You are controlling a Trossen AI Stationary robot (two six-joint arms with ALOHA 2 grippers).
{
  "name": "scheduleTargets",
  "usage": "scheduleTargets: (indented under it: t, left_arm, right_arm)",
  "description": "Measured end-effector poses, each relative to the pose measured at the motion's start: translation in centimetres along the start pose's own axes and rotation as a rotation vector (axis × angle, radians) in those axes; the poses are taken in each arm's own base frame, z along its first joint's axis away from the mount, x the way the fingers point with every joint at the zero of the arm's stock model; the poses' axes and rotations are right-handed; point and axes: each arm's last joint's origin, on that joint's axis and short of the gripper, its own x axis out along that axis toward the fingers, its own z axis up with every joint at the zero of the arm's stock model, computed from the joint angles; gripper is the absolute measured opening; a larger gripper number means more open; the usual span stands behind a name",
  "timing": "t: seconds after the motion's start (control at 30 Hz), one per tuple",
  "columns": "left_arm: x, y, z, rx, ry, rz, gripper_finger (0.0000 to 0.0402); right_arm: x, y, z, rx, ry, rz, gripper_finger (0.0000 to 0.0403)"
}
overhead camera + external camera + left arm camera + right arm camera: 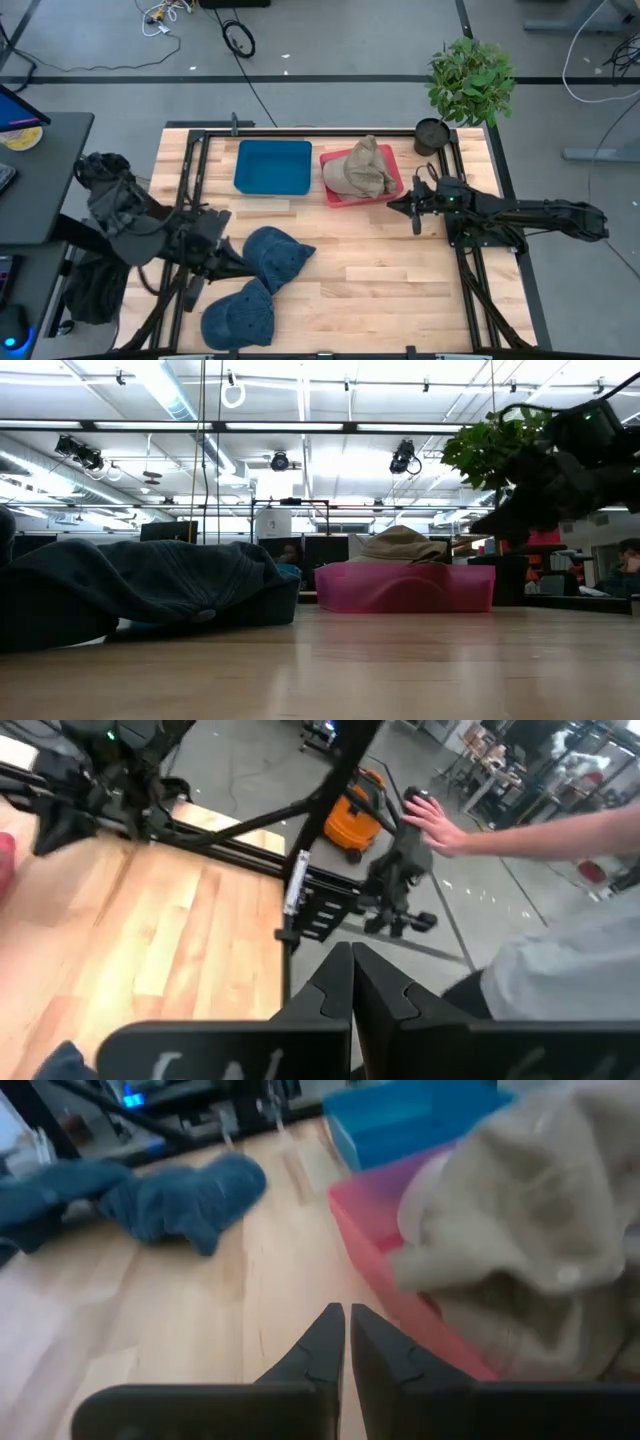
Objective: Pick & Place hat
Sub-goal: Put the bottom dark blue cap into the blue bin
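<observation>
Left gripper (232,262): fingers together, empty, high above the table; you are the nearer arm here.
Hat axis: runs from your gripper across the table (390,270), toward the right arm.
Second blue hat (238,314): near the front edge.
Right gripper (400,207): pinched together, empty, beside the red tray (340,199) holding the tan hat (362,170).
Blue tray (273,166): empty.

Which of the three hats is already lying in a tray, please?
The tan hat, in the red tray; both blue hats lie on the table.
</observation>
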Motion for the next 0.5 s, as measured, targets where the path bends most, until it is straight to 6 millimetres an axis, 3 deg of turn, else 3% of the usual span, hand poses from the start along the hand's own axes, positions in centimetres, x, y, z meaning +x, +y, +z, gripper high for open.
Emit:
scheduleTargets:
  t: [0.3, 0.5]
  left_arm:
    - [-0.2, -2.3, 1.2, 0.005, 0.15, 0.076, 0.0002]
    - [1.3, -2.4, -0.9, -0.038, 0.449, 0.133, 0.0002]
  right_arm:
    - [-2.8, 0.9, 2.5, -0.067, -0.332, 0.045, 0.0027]
    - [-4.2, 1.3, 3.3, -0.098, -0.483, 0.064, 0.0027]
